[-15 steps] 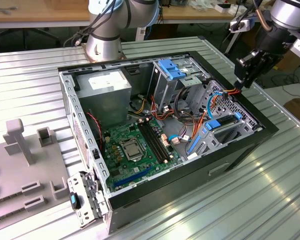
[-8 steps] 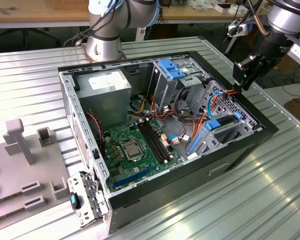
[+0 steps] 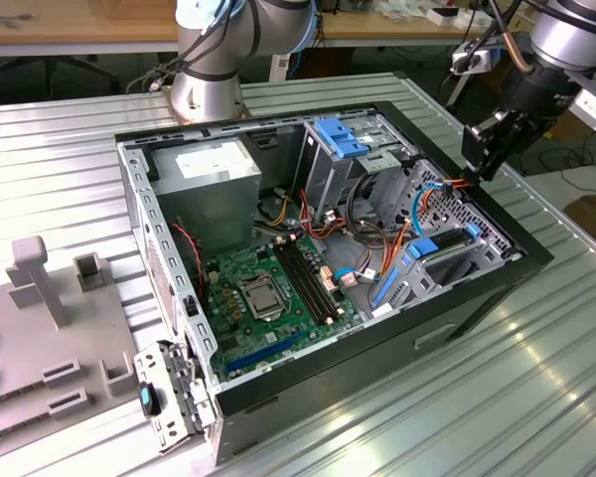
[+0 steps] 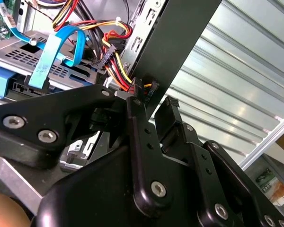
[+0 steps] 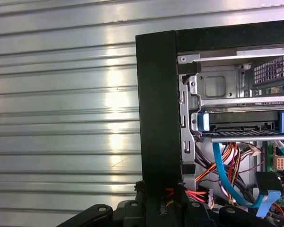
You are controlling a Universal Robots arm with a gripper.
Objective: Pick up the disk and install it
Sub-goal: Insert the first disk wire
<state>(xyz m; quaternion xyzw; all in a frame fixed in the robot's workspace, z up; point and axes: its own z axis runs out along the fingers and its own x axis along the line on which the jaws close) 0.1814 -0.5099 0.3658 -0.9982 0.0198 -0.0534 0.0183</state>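
Note:
The disk (image 5: pixel 236 128) sits in the lower drive bay at the corner of the open computer case (image 3: pixel 497 288). It is dark, with its blue carrier frame showing at the bay's edge. In the exterior view it lies at the case's right end (image 3: pixel 455 250). My gripper (image 3: pixel 480 171) hangs just above that far right corner, over the black case wall (image 5: pixel 155 104). In both wrist views the black fingers (image 4: pixel 135 123) are part open around a small black power connector (image 4: pixel 143 89) with red, yellow and black wires. The same connector (image 5: pixel 166 195) rests against the case edge, a short way from the disk.
Inside the case are a grey power-supply box (image 3: pixel 214 169), a blue-tabbed metal drive cage (image 3: pixel 343 139), the green motherboard (image 3: pixel 268 288) and a blue flat cable (image 5: pixel 227 175). A grey fixture (image 3: pixel 40 298) stands at the exterior view's left on the ribbed metal table (image 3: pixel 477 397). A second arm's base (image 3: pixel 209 84) stands behind the case.

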